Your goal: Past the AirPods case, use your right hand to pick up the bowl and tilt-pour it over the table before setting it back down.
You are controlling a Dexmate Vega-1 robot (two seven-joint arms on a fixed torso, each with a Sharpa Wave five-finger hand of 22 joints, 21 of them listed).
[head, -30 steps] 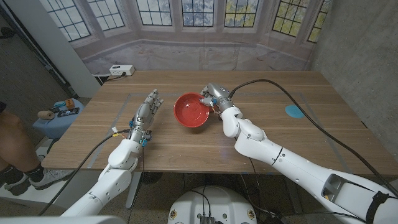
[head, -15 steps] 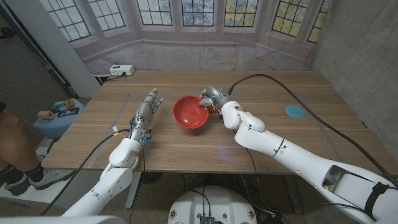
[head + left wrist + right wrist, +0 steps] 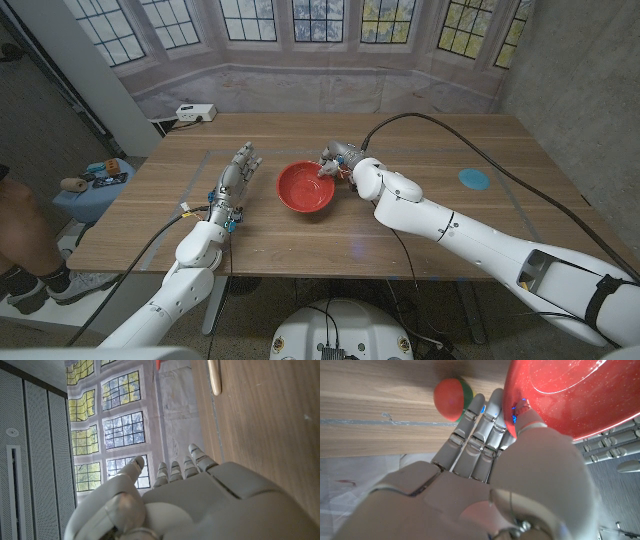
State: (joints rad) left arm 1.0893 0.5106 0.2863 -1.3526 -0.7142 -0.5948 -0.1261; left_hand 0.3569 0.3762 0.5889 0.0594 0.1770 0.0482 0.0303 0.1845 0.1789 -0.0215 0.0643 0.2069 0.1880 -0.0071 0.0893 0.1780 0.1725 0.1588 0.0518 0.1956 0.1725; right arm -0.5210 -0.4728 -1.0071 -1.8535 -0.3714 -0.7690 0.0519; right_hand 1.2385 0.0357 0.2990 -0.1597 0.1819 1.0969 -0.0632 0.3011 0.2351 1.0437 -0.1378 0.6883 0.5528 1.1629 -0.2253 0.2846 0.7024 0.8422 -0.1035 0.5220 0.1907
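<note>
Bowl (image 3: 305, 187) pinched by right hand (image 3: 337, 162) has tilted back nearer level.

Right hand on the rim of the red bowl

The right hand (image 3: 485, 475) grips the red bowl (image 3: 575, 395), thumb pressed on its glossy inner wall and fingers (image 3: 480, 435) reaching under the outside. Beyond the fingertips, a red-and-green ball (image 3: 452, 399) sits on the wooden desk (image 3: 375, 410).

The bowl (image 3: 570, 395) is cut off at the frame's upper right; a ball (image 3: 451, 393) sits partly behind fingers (image 3: 485, 420).
</note>
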